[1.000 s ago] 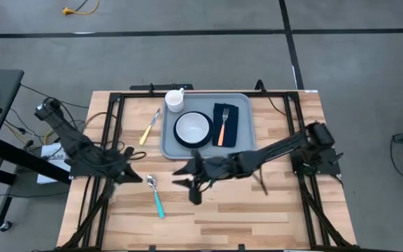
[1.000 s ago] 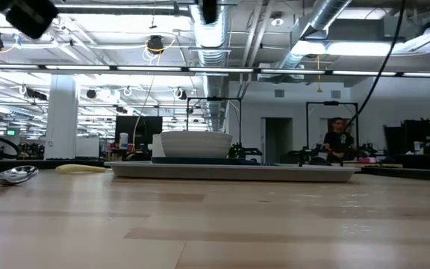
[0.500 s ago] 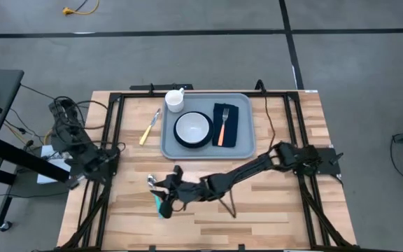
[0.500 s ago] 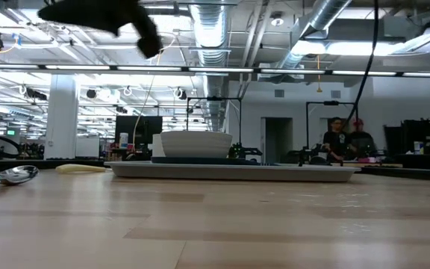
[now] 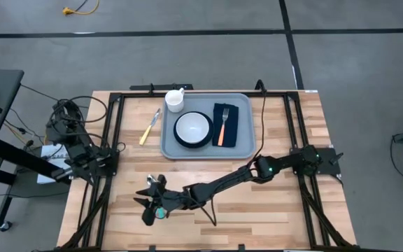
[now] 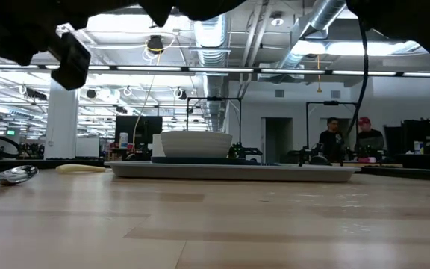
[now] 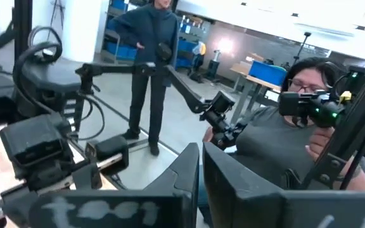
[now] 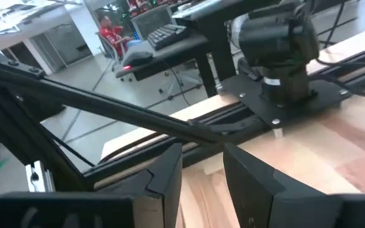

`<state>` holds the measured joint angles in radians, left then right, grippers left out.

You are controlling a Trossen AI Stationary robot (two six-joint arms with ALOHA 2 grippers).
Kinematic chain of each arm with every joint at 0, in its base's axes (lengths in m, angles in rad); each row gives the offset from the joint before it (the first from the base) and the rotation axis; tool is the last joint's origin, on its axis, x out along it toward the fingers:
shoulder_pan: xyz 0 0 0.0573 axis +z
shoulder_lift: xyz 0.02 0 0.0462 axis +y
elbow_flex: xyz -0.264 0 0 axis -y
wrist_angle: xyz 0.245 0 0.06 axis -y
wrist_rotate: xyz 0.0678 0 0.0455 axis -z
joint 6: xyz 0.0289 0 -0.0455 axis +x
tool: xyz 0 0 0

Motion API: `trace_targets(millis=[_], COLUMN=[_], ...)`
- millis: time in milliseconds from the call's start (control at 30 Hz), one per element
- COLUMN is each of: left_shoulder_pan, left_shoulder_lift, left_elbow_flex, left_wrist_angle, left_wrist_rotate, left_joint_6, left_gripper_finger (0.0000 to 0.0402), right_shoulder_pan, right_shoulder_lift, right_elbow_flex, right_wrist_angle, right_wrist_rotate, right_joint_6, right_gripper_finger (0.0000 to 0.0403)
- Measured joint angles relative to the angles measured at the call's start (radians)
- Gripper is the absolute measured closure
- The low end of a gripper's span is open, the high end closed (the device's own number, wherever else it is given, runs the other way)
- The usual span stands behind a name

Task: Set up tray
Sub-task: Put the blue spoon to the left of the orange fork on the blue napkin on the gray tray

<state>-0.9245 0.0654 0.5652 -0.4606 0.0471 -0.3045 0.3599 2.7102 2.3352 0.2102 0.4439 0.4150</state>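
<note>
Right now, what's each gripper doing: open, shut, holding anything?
Left gripper: shut, empty, parked at the table's left edge.
Right gripper: open, empty, above the spoon.

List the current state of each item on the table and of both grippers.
tray: flat on table, holding plate, cup and napkin
bowl: upright on plate
fork: lying on napkin
cup: upright, on tray
knife: on table, beside tray
spoon: on table
right gripper: open, over spoon
left gripper: shut, parked

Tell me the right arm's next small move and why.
Probably lower the right gripper onto the teal-handled spoon and close on it. The gripper hangs open right over the spoon, which lies on the bare wood, apart from the tray that already holds the plate, bowl, cup, napkin and fork.
</note>
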Motion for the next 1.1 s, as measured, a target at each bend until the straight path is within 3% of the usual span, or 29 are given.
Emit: trace_targets(millis=[233, 400, 667, 900, 1033, 1100], left_shoulder_pan=[0.000, 0.000, 0.001, 0.001, 0.000, 0.001], left_shoulder_lift=[0.000, 0.000, 0.001, 0.001, 0.006, 0.017], left_elbow_flex=[0.000, 0.000, 0.000, 0.000, 0.000, 0.000], left_wrist_angle=[-0.025, -0.020, -0.021, -0.067, -0.182, -0.267], left_wrist_rotate=[-0.018, -0.094, -0.369, -0.660, -0.832, -0.863], left_joint_6=[-0.052, -0.051, 0.016, 0.105, -0.052, -0.162], left_gripper_finger=[0.0393, 0.0393, 0.0393, 0.0393, 0.0393, 0.0393], right_shoulder_pan=[0.005, 0.005, 0.004, 0.015, 0.019, 0.018], right_shoulder_lift=[-0.028, -0.145, -0.317, -0.372, -0.367, -0.354], right_elbow_flex=[0.001, 0.002, 0.001, 0.001, 0.001, 0.001], right_wrist_angle=[-0.161, -0.445, -1.047, -1.374, -1.465, -1.494], right_wrist_rotate=[-0.071, -0.101, -0.118, -0.163, -0.160, -0.160], right_joint_6=[0.031, 0.056, 0.198, 0.181, 0.180, 0.179], right_gripper_finger=[0.0294, 0.0294, 0.0294, 0.0294, 0.0294, 0.0294])
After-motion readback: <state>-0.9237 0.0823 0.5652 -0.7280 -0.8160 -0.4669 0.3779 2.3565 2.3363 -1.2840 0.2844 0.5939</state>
